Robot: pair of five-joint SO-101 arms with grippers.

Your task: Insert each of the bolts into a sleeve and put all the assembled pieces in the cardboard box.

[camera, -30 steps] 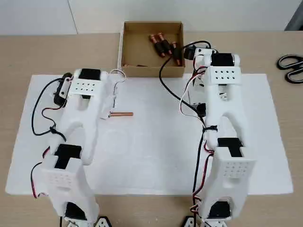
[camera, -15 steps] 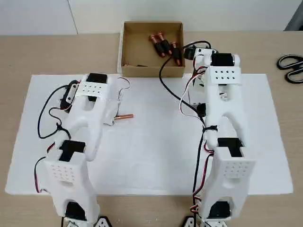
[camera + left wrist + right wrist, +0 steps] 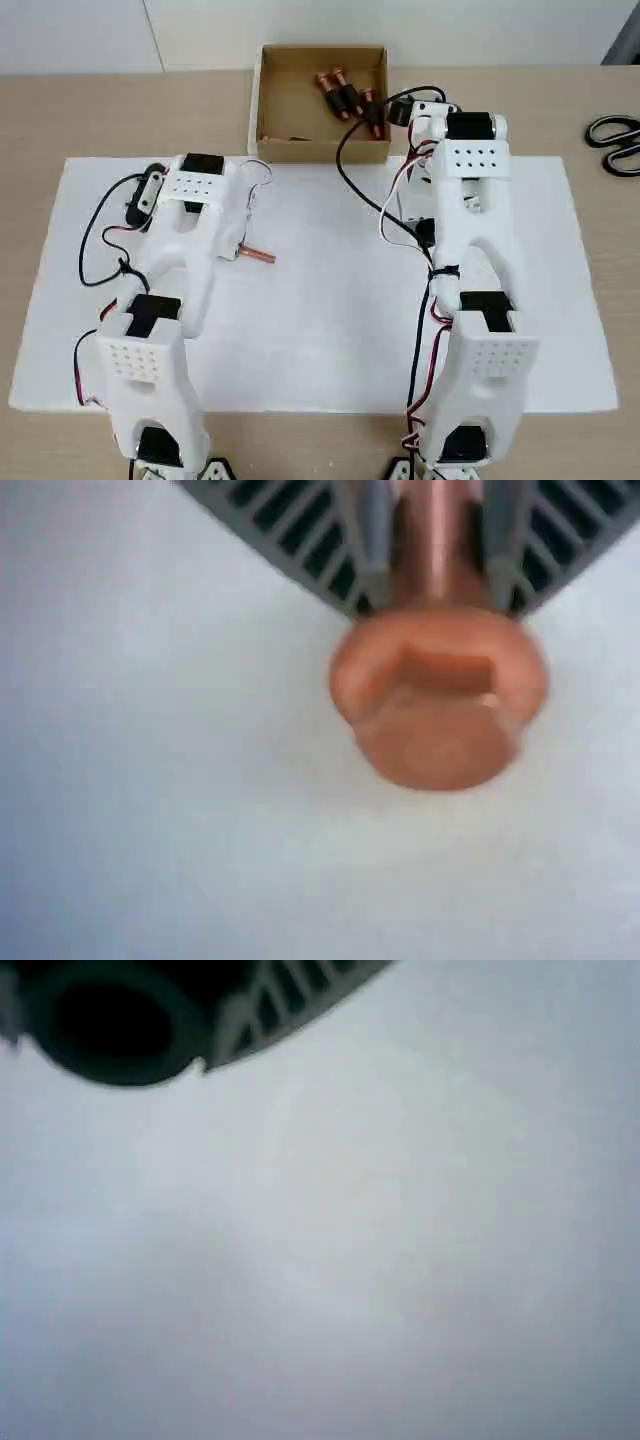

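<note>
As the left gripper (image 3: 437, 570) has its jaws closed tight on the shaft of a bolt (image 3: 438, 705), I'd put the job at the joining step: bolt in hand, not yet in a sleeve. From above, the bolt (image 3: 258, 256) pokes out of that gripper (image 3: 240, 250) left of centre in the frame, pointing right and a little down over the white sheet (image 3: 330, 330). Whether it touches the sheet I can't tell. Up close it's copper-coloured, with a smooth shaft ending in a broad flanged head that sits clear of the jaws.

The right gripper (image 3: 115, 1030) seems to be closed on a sleeve (image 3: 110, 1068). This is a dark ring seen end-on in the upper left of its wrist picture, hugged by a ribbed jaw.

Next, I reckon, the two arms must meet over the middle of the sheet and line shaft with bore squarely. A slight tilt would likely catch the bolt on the rim.

The box (image 3: 256, 100) at top centre already holds a few finished pieces (image 3: 347, 95), so this pair would go there afterwards.
</note>
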